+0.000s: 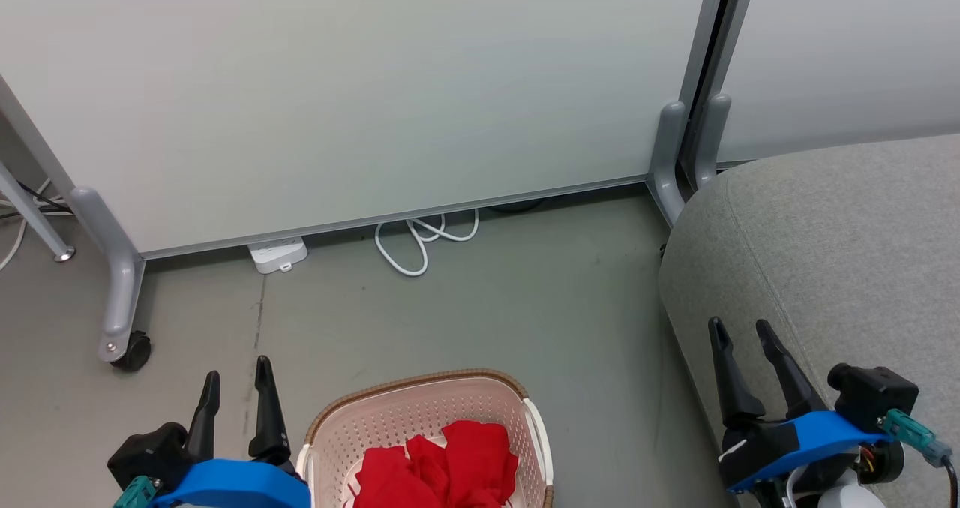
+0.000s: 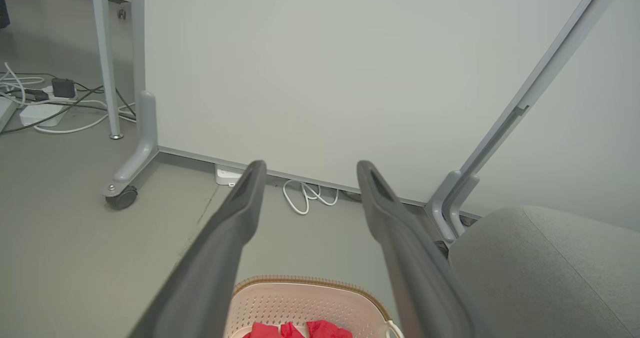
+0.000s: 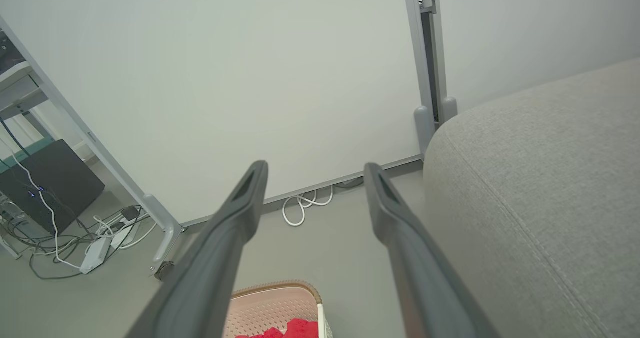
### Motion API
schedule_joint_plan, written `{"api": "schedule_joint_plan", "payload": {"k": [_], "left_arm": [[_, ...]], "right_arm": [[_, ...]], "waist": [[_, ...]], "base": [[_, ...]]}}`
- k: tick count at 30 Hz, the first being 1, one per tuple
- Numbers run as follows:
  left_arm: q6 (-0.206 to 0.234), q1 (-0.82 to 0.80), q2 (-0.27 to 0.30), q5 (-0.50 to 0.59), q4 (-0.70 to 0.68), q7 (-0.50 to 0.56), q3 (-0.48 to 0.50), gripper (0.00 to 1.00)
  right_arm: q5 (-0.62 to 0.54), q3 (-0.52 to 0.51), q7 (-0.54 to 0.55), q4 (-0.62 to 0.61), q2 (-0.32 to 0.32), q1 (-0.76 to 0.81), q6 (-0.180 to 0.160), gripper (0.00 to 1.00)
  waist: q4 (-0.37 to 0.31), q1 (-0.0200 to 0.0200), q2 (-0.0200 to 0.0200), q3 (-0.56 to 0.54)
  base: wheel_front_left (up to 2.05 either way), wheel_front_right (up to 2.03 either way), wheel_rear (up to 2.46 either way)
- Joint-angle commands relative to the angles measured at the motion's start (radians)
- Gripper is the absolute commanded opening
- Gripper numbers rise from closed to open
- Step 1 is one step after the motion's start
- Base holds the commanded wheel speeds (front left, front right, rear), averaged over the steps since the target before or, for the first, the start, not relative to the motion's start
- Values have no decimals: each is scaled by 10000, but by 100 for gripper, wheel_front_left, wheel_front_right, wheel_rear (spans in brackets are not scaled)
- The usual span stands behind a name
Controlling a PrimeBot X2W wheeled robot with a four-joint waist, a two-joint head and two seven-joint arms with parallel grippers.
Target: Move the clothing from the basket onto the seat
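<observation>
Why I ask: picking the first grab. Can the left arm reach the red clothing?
Probably yes: the open left end effector sits beside the cream perforated plastic basket, red fabric clothing lying uncovered.

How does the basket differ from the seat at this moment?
The basket is cream perforated plastic with a brown rim; the seat is grey fabric. The basket holds the red clothing; the seat's visible part bears none. The basket is far smaller than the seat. Both have rounded corners.

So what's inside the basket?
Crumpled red clothes lie inside the basket. They cover part of its bottom, so anything underneath them is hidden.
</observation>
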Motion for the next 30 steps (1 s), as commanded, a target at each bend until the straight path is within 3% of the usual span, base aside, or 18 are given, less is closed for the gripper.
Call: {"api": "schedule_joint_plan", "payload": {"k": [1, 30], "left_arm": [[54, 5, 15, 222, -73, -75, -40, 100], [140, 171, -37, 1751, 40, -680, -162, 100]], "right_arm": [[-279, -30, -40, -39, -78, -145, 19, 100], [-2628, 103, -150, -101, -92, -45, 24, 100]], "waist": [[-2, 0, 0, -7], [-132, 0, 0, -122]], "base": [[0, 0, 0], [0, 0, 0]]}}
